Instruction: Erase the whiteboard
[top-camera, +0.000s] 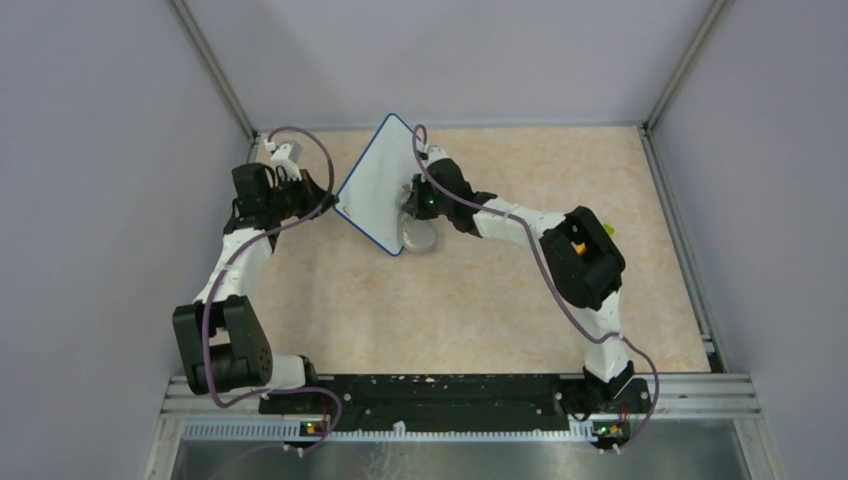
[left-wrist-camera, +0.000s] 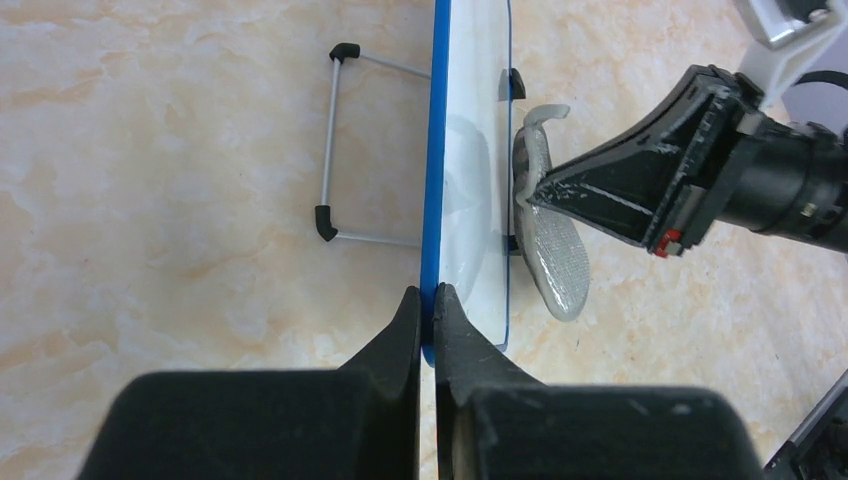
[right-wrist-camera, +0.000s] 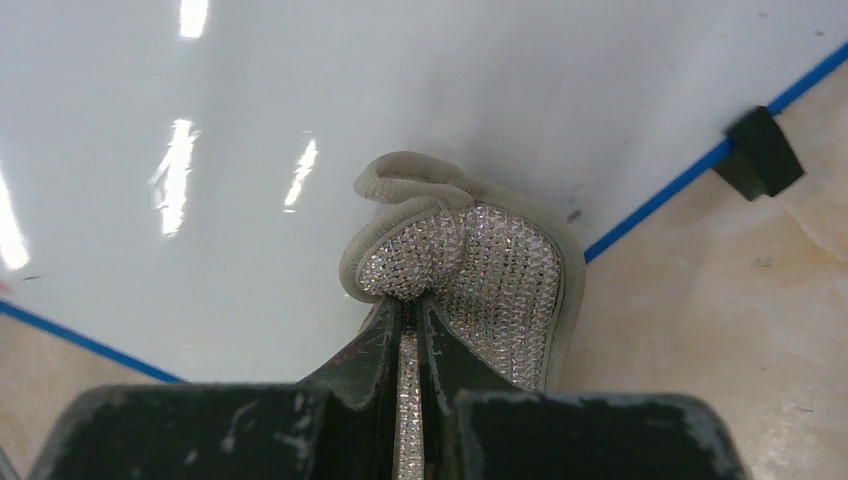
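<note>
The whiteboard has a thin blue rim and stands tilted up on the table at the back middle. Its face is white with a few small marks in the right wrist view. My left gripper is shut on the board's blue edge and holds it upright. My right gripper is shut on the grey oval eraser pad, which is folded and pressed against the board's lower face. The pad also shows in the left wrist view and in the top view.
A wire stand with black feet juts from the back of the board. The beige table is ringed by grey walls with metal rails. The right arm reaches across from the right.
</note>
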